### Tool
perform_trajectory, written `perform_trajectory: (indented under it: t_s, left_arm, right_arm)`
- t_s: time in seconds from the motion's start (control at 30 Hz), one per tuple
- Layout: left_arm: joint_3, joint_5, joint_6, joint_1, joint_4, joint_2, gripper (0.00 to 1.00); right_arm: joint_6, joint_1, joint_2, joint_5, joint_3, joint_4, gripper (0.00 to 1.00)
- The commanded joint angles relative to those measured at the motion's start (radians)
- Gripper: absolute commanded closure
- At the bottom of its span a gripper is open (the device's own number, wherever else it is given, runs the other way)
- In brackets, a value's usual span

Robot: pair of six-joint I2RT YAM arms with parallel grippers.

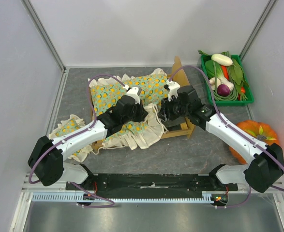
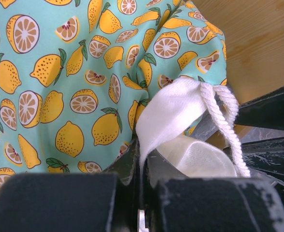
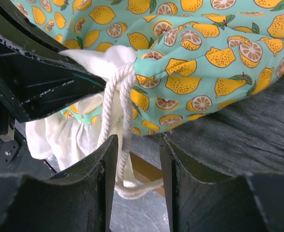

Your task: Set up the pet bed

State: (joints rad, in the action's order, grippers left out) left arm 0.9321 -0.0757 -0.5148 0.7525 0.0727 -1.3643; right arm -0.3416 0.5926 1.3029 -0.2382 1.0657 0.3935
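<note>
We find the pet bed [image 1: 182, 126] around the centre beneath both grippers, its long axis running from the left end to the arched headboard [image 1: 180, 75], with the lemon-print cushion [image 1: 146, 87] draped across it and reaching to its left end. The left gripper [image 2: 142, 162] is pinched on the cushion's white corner, while the right gripper [image 3: 138, 176] stands slightly apart, the cord [image 3: 125, 106] hanging unclamped between its fingers. We judge the cushion must shift rightward into the frame, and the right arm is nearer.

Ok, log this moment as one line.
left gripper: shut on lemon-print cushion white corner | right gripper: open, straddling white cord | pet bed: cushion draped over frame
</note>
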Motion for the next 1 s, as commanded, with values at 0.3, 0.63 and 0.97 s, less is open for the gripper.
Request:
perform_trajectory:
  t_s: [0.3, 0.63, 0.97]
  left_arm:
    - [0.014, 0.014, 0.022, -0.021, -0.037, 0.033, 0.98]
    - [0.005, 0.056, 0.027, -0.053, -0.037, 0.054, 0.98]
    - [0.02, 0.12, 0.035, -0.081, -0.054, 0.031, 0.98]
  right_arm:
    - [-0.056, -0.001, -0.001, -0.082, -0.13, -0.13, 0.55]
    - [0.042, 0.001, -0.158, 0.226, -0.067, -0.07, 0.95]
    - [0.243, 0.03, -0.221, 0.427, 0.12, 0.06, 0.94]
